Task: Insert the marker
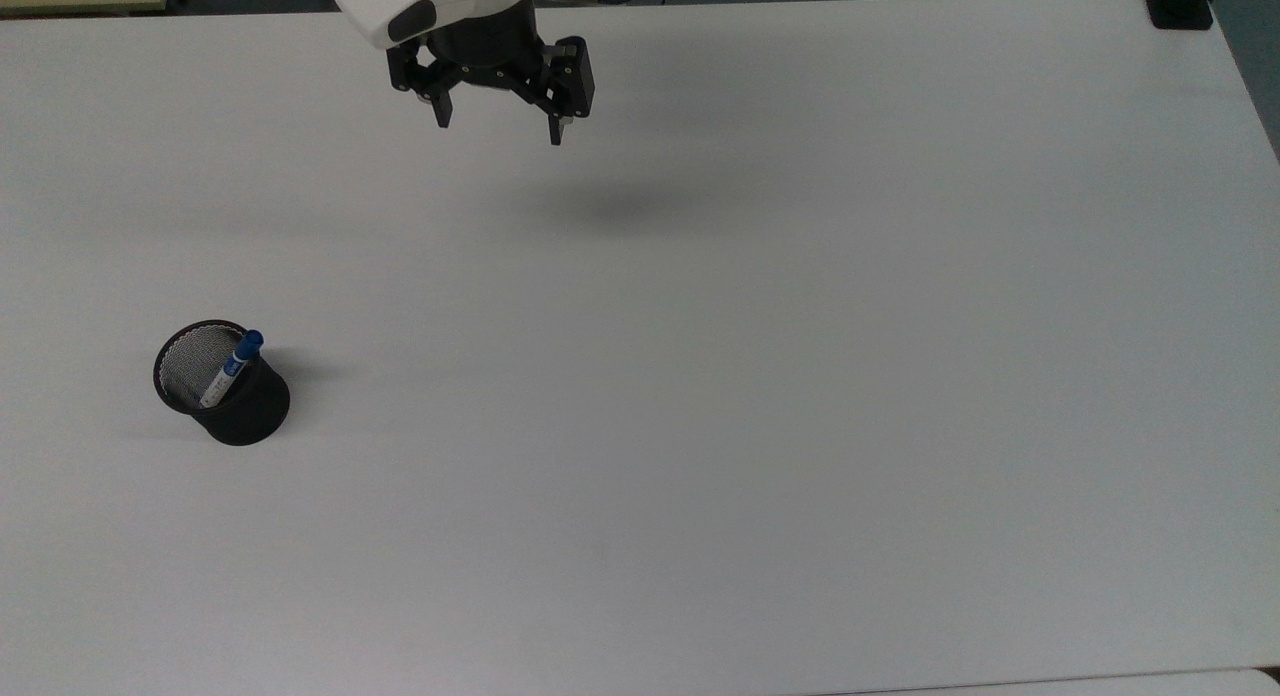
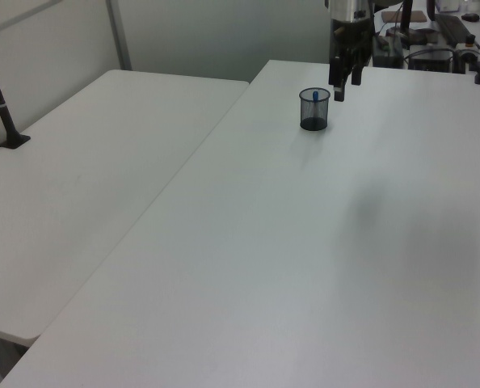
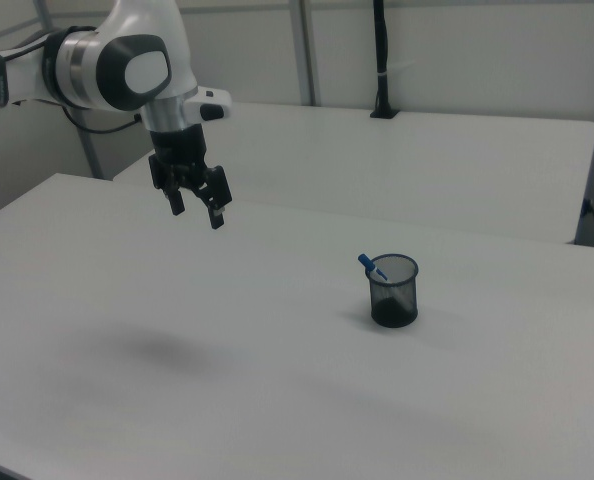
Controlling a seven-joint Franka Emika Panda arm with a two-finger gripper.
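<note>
At the top view's left, a black mesh cup [image 1: 222, 383] stands upright on the white desk [image 1: 750, 376]. The marker [image 1: 229, 368] is inside it, leaning against the rim with its blue cap poking out above the edge and the white barrel running down into the mesh. The right view shows the same: the cup [image 3: 393, 290] upright, the marker [image 3: 372, 267] slanting out over its rim toward the right view's left. In the left view the cup [image 2: 314, 109] sits at the far end of the desk with a speck of blue at its rim.

Further along to the right in the top view, well apart from the cup and high above the desk, hangs the pincer [image 1: 497, 123]. Its fingers are spread apart with nothing between them, and its shadow falls on bare desk below. The right view gives the same reading, the pincer [image 3: 197, 203] empty and splayed, up at the right view's left.

Judged from how things lie, the insertion looks done. What could go wrong now is small. The marker rests at a lean, not seated straight, and the cup looks light, so a bump to the desk or a low pass of the arm near the rim could tip the cup or knock the marker out.
</note>
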